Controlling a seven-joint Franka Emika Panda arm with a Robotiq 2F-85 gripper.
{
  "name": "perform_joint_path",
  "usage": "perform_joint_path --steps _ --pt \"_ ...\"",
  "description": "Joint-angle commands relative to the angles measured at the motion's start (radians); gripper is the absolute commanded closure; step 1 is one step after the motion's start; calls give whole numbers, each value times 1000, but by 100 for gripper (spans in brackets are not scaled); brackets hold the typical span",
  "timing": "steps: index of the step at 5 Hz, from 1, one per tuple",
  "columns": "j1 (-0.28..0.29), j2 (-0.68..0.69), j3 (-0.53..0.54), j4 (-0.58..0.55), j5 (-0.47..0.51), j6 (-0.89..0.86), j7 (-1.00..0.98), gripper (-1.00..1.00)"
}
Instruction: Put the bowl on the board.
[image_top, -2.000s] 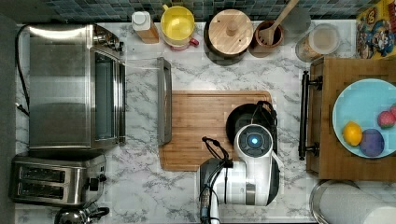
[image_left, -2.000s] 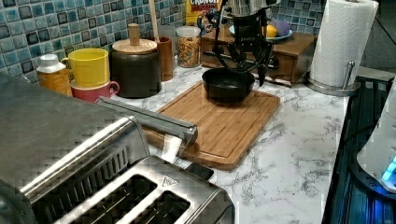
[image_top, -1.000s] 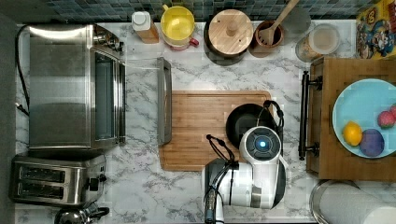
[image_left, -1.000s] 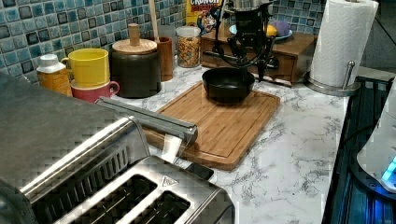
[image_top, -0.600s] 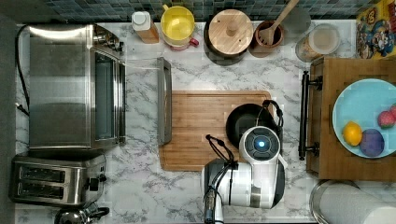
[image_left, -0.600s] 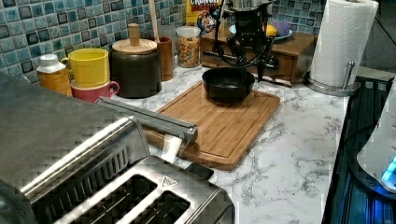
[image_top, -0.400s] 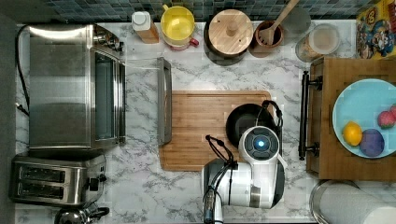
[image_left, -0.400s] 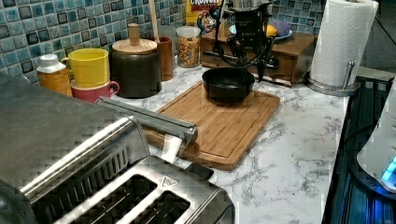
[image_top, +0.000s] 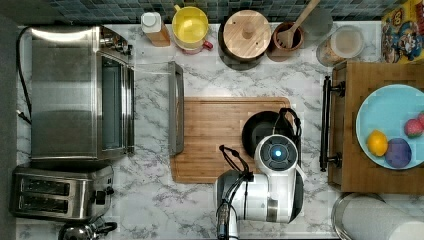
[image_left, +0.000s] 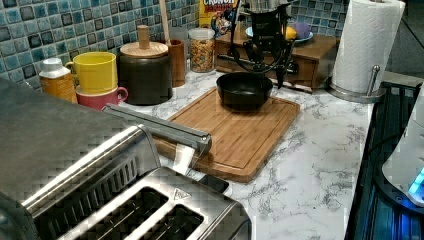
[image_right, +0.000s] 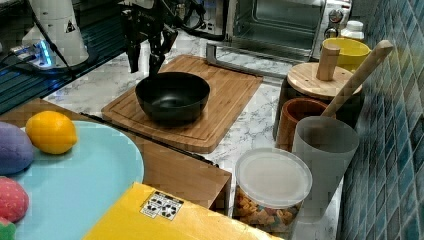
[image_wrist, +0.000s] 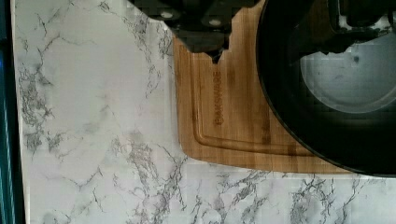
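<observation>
At upper left of the right view, the claw (image_right: 145, 62) is held spread and empty, apart from the bowl (image_right: 172, 96). The bowl is seated on the board (image_right: 227, 95).

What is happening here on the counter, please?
A robot arm is working at a marble kitchen counter. The black bowl sits on the wooden board, near the board's end beside the darker tray. The hand hangs just above the bowl's rim, fingers open and apart from it. So the bowl looks already placed.
</observation>
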Motion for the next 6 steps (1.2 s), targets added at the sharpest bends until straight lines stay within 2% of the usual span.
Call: perform_joint_path --steps 1,3,6 --pt "11 -15 -10 28 2 10 -60 0" --pt "-3 -15 4 28 3 10 -61 0" --pt "8 -15 -7 27 2 10 -60 0"
